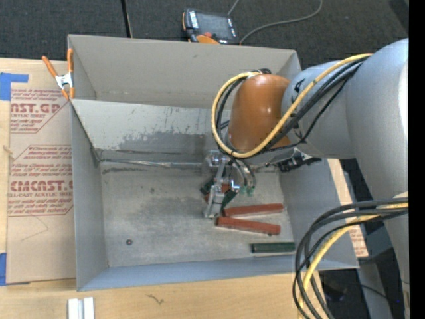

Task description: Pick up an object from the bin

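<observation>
- The gripper (216,199) is down low in the bin, just right of the middle of the floor. Released or clenched? I cannot tell, because its tip is lost in a tangle of metal with small green and red bits.
- Right above it sits the orange wrist cover (255,115), with yellow-and-black cables (222,105) looping around it.
- The tip is right at the left ends of two slim sticks lying almost side by side. The upper red-brown stick (255,209) runs off to the right, and the lower red-brown stick (250,225) lies just beneath it, angled a little away — whether the tip touches either one, I can't make out.
- Further out, a dark green stick (272,247) lies flat near the front wall, apart from the red-brown pair.
- The grey bin (133,198) shows a scuffed floor to the left, with one small dark speck (129,242) towards the front — well away from the gripper.
</observation>
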`<control>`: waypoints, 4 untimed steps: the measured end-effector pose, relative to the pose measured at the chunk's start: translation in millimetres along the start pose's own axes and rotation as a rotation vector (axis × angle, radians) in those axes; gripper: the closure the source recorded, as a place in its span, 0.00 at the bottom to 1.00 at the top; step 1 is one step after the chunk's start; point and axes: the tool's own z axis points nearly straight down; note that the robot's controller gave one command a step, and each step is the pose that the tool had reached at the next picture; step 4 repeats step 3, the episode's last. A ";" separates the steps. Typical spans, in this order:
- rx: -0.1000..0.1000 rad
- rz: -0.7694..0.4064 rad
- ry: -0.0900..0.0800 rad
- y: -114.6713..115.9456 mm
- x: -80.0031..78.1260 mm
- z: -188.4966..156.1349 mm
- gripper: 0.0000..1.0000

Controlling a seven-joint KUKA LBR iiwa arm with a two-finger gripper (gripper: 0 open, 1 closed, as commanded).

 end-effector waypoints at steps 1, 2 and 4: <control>0.000 0.007 0.003 -56.2 12.3 17.9 0.00; -0.004 0.002 0.001 -52.4 11.4 16.6 1.00; -0.002 -0.017 -0.006 -47.4 32.1 -114.6 1.00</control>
